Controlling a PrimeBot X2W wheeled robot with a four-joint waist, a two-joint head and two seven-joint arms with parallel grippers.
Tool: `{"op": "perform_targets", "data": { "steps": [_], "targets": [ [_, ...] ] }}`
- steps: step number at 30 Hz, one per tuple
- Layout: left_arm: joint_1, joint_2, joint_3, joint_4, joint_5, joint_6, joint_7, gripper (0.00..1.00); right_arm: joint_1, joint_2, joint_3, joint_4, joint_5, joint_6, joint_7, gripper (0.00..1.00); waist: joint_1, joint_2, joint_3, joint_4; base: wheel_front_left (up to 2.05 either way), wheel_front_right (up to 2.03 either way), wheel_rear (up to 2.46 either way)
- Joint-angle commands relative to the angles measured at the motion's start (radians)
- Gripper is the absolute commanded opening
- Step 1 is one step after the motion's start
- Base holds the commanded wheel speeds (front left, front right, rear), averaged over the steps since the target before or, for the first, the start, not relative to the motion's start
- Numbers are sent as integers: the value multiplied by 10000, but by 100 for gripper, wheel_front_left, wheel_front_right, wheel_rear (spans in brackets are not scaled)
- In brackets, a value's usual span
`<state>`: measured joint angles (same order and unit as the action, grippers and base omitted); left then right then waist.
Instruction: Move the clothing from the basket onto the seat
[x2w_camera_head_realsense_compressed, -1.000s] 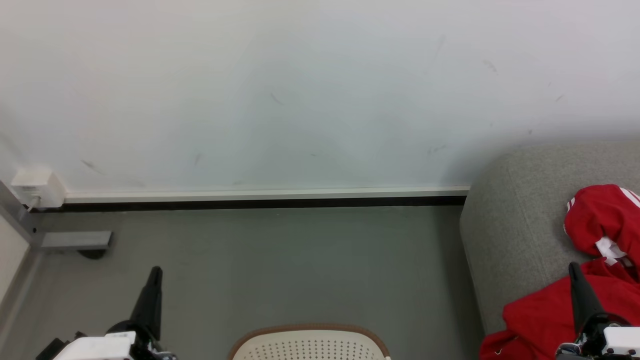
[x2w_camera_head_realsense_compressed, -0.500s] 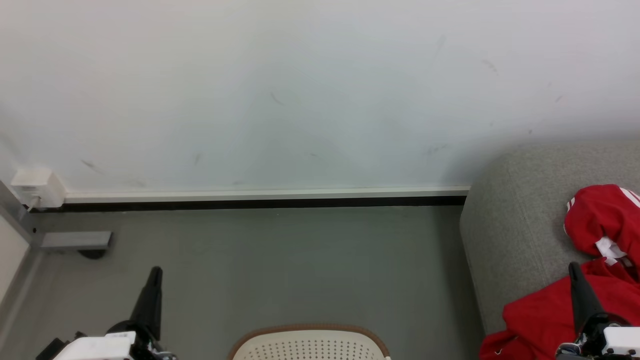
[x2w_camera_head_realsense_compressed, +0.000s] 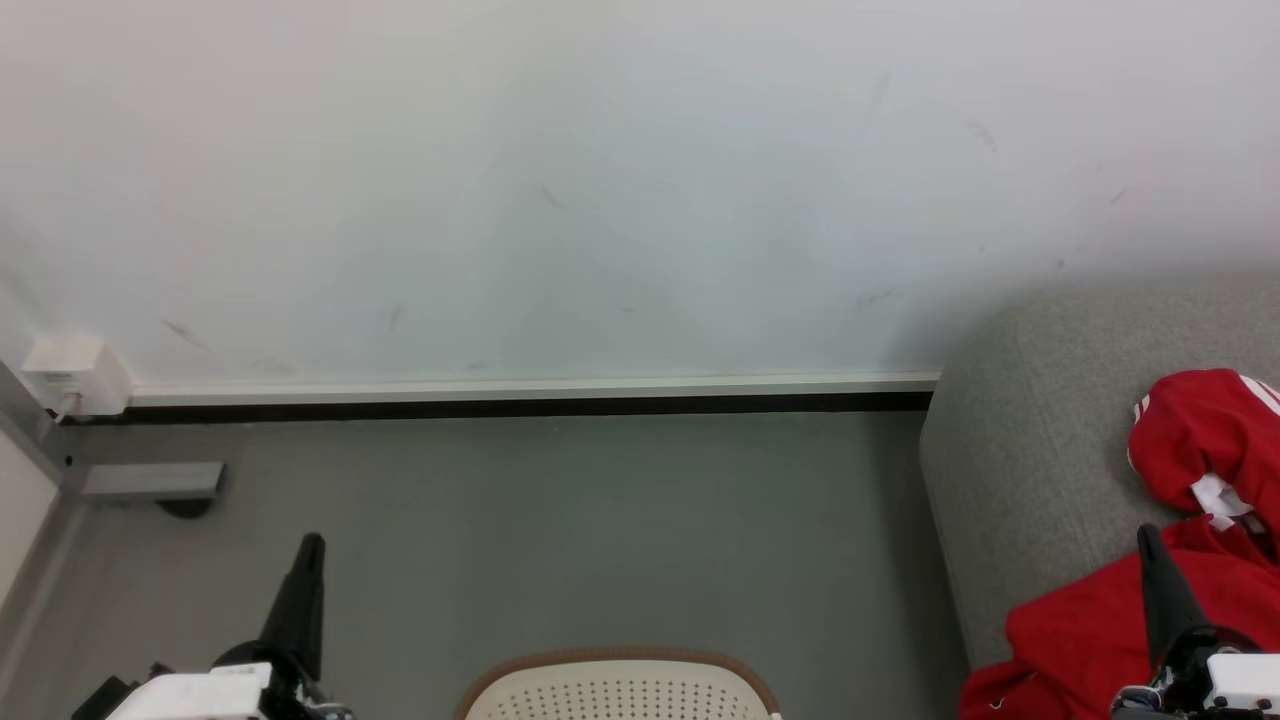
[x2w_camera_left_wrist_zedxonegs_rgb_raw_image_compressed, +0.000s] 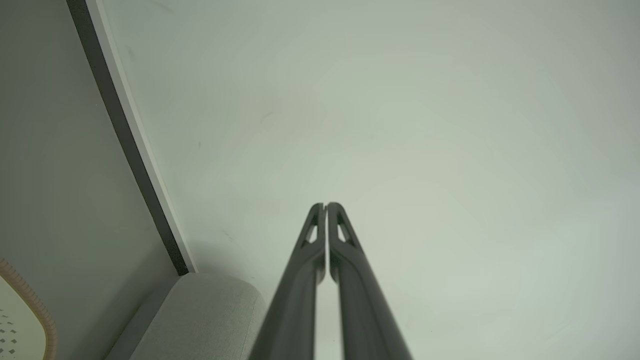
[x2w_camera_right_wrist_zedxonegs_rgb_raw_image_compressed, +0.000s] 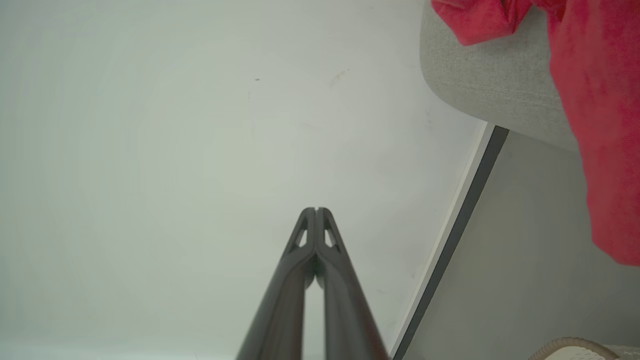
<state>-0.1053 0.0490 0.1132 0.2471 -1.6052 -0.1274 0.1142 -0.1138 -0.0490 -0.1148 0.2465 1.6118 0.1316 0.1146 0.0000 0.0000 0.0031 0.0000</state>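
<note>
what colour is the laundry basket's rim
Brown woven-look rim on the cream perforated plastic basket, clearest in head view.

Red clothing (x2w_camera_head_realsense_compressed: 1100, 620), grey seat (x2w_camera_head_realsense_compressed: 1030, 470)

Tally, mine first. Grippers: two, left gripper (x2w_camera_head_realsense_compressed: 311, 548) and right gripper (x2w_camera_head_realsense_compressed: 1148, 538). Fingers (x2w_camera_left_wrist_zedxonegs_rgb_raw_image_compressed: 300, 280): two per gripper, four total.
Clothing (x2w_camera_head_realsense_compressed: 1195, 435): two red heaps, one at my right gripper, other just beyond its tip. Cannot tell if more pieces lie beneath.
White tag (x2w_camera_head_realsense_compressed: 1214, 497): one, on far heap.
Basket (x2w_camera_head_realsense_compressed: 620, 662): one, between my grippers.
Seat (x2w_camera_head_realsense_compressed: 1020, 470): one, right-hand side.
Wall box (x2w_camera_head_realsense_compressed: 70, 372): one, far ahead-left of left gripper.
Grey bar (x2w_camera_head_realsense_compressed: 150, 481): one, near box.
</note>
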Motion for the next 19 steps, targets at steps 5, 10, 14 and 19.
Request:
{"op": "perform_targets", "data": {
  "steps": [5, 10, 14, 19],
  "targets": [
    [-69, 21, 19, -35, -142, -65, 34, 0, 116, -3, -32, -47, 20, -17, 26, 0, 0, 0, 0, 0, 0, 0, 0],
    [-69, 21, 19, -35, -142, -65, 34, 0, 116, -3, -32, -47, 20, -18, 26, 0, 0, 0, 0, 0, 0, 0, 0],
    [-69, 21, 19, -35, -142, -65, 34, 0, 116, -3, -31, -47, 20, -18, 26, 0, 0, 0, 0, 0, 0, 0, 0],
    [-69, 21, 19, -35, -142, -65, 34, 0, 116, -3, -31, -47, 21, -18, 25, 0, 0, 0, 0, 0, 0, 0, 0]
  ]
}}
